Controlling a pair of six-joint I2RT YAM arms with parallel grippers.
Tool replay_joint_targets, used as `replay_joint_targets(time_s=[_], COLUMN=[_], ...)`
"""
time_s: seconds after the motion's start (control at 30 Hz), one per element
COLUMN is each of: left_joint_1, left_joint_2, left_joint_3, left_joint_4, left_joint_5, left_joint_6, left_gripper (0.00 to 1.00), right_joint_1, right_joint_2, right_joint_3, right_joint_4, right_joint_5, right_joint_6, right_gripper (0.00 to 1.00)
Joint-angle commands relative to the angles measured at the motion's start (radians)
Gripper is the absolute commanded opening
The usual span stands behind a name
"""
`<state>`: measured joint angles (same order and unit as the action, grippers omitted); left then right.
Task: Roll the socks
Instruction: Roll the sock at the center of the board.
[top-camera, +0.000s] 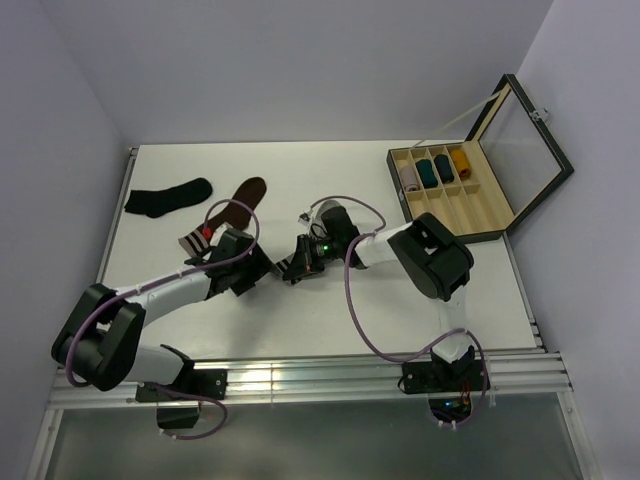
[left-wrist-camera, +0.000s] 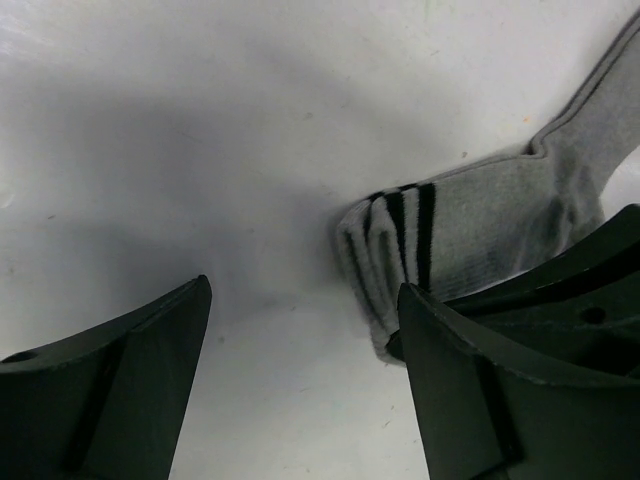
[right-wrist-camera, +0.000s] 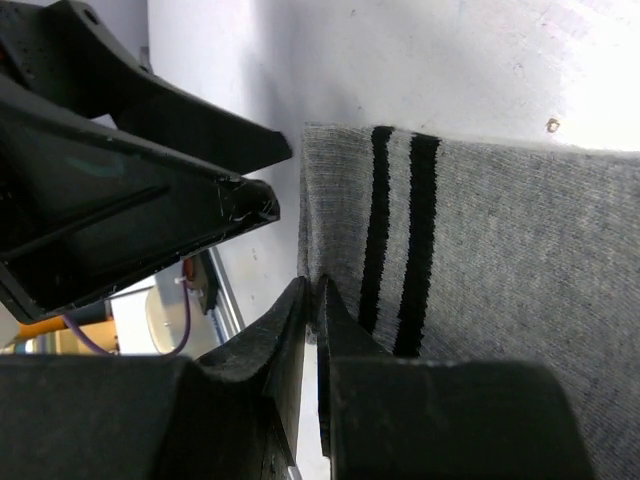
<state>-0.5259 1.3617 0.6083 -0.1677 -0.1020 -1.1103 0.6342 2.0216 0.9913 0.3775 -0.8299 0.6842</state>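
White counter (left-wrist-camera: 200, 120) carried a light grey knit ankle sock with dark striped cuff (left-wrist-camera: 480, 230), lying mid-counter between both arms. Right fingers (right-wrist-camera: 250, 400) were nearly closed, pinching the cuff's edge. Left fingers (left-wrist-camera: 120, 390) stood wide, holding nothing, over bare counter just beside the cuff. Risks: the thin edge pinch could slip once rolling starts, and the left fingers could close short of the cuff or bump the right fingers.

Around the grey sock (left-wrist-camera: 480, 230), bare table (top-camera: 330, 170) opens toward 12 and 6 o'clock. A brown sock (top-camera: 243, 200), then a black sock (top-camera: 168, 197), lie toward 10; box (top-camera: 460, 232) at 2; right arm (top-camera: 430, 255) crosses 3, left arm (top-camera: 170, 288) 8.
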Motion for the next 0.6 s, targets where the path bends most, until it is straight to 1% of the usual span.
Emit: replay_joint_targets(time_s=[0.0, 0.13, 0.23, 0.27, 0.4, 0.57], left_joint_1=[-0.009, -0.009, -0.009, -0.008, -0.013, -0.017], left_joint_2=[0.016, 0.027, 0.036, 0.043, 0.042, 0.034], left_joint_3=[0.005, -0.011, -0.016, -0.016, -0.033, -0.061], left_joint_4=[0.095, 0.148, 0.186, 0.194, 0.209, 0.218], left_joint_5=[-0.021, -0.034, -0.028, -0.018, -0.005, -0.011], left_joint_6=[-0.054, -0.075, -0.075, -0.074, -0.08, -0.092], left_gripper=[0.8, 0.65, 0.62, 0.59, 0.57, 0.52], right_joint_1=[-0.011, -0.025, -0.042, -0.053, -0.064, -0.088], right_joint_2=[0.022, 0.04, 0.057, 0.066, 0.081, 0.104], right_joint_3=[-0.025, -0.054, -0.072, -0.085, -0.098, -0.131], right_joint_4=[0.101, 0.156, 0.193, 0.201, 0.221, 0.276], right_joint_5=[-0.043, -0.051, -0.054, -0.042, -0.037, -0.034], right_joint_6=[0.051, 0.1, 0.141, 0.167, 0.198, 0.265], right_gripper=[0.0, 0.0, 0.0, 0.0, 0.0, 0.0])
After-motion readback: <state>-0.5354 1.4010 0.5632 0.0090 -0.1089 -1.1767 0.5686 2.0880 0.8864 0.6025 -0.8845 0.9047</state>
